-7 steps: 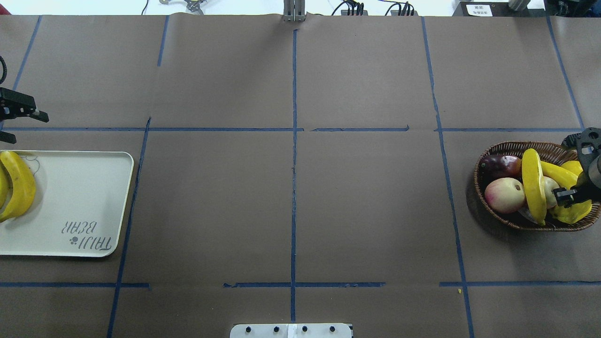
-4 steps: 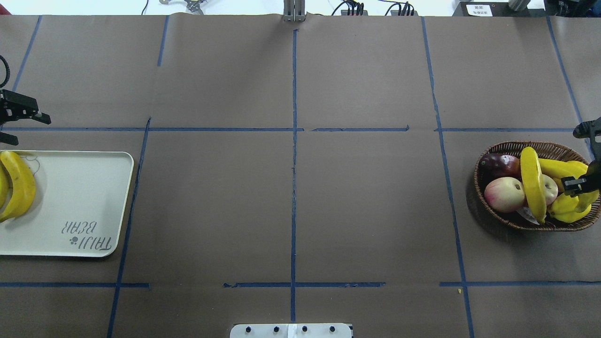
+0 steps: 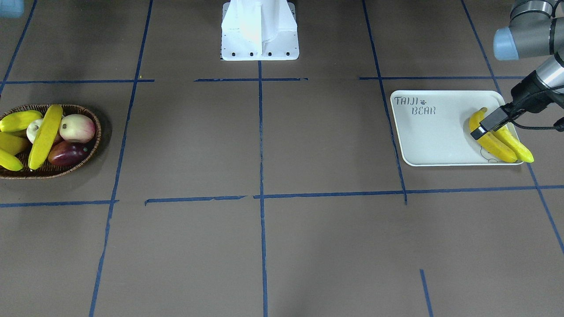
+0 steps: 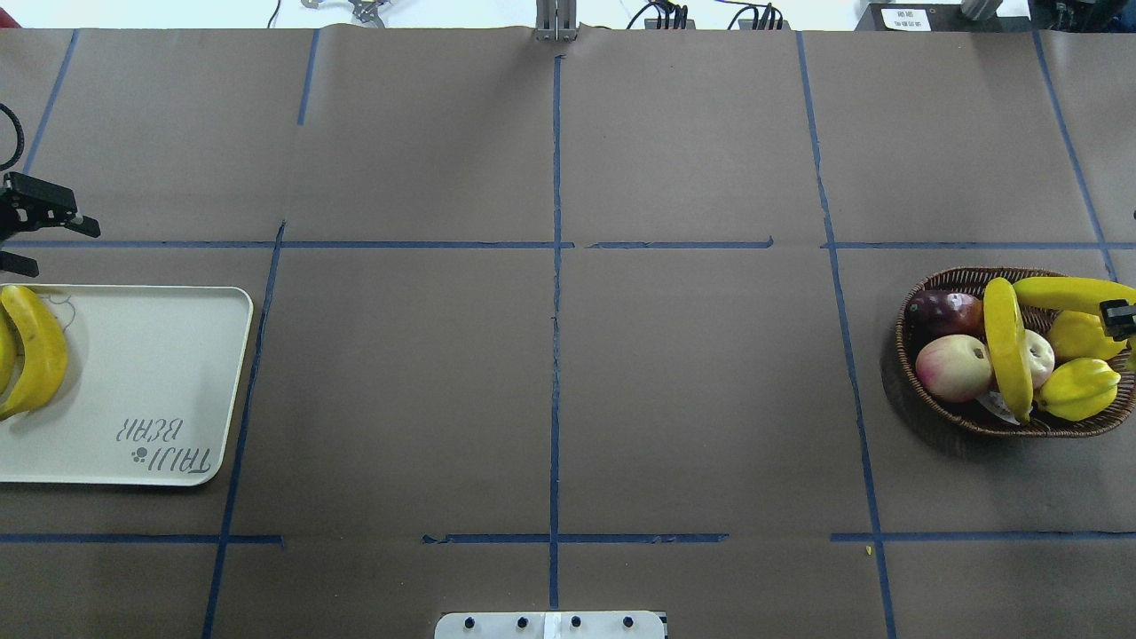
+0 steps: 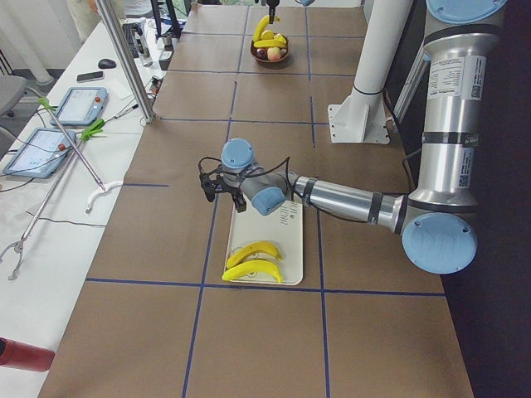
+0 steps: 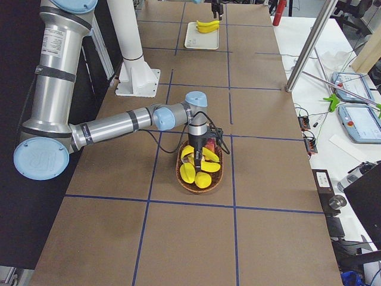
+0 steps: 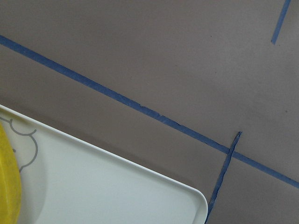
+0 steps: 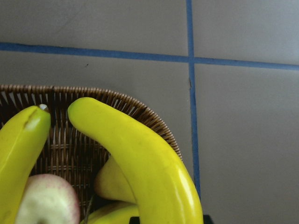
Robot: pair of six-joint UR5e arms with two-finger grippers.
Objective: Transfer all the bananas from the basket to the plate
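The brown wicker basket (image 4: 907, 330) stands at the table's right end. My right gripper (image 4: 1120, 315) is at the overhead view's right edge, shut on a long yellow banana (image 4: 1065, 291) held above the basket's far rim; it fills the right wrist view (image 8: 140, 158). Another banana (image 4: 1007, 346) lies across the fruit in the basket. The cream plate (image 4: 160, 373) is at the left with two bananas (image 4: 35, 351) on its outer end. My left gripper (image 4: 49, 244) hovers just beyond the plate's far edge, open and empty.
The basket also holds a pink-white apple (image 4: 954, 368), a dark purple fruit (image 4: 945, 312), a yellow pear (image 4: 1078, 333) and a stubby yellow-green fruit (image 4: 1078, 390). The robot's base plate (image 4: 550, 624) sits at the near middle edge. Blue tape lines cross the brown table.
My right gripper has risen out of the basket toward the view's right edge, taking one banana up with it. The left gripper has barely moved.
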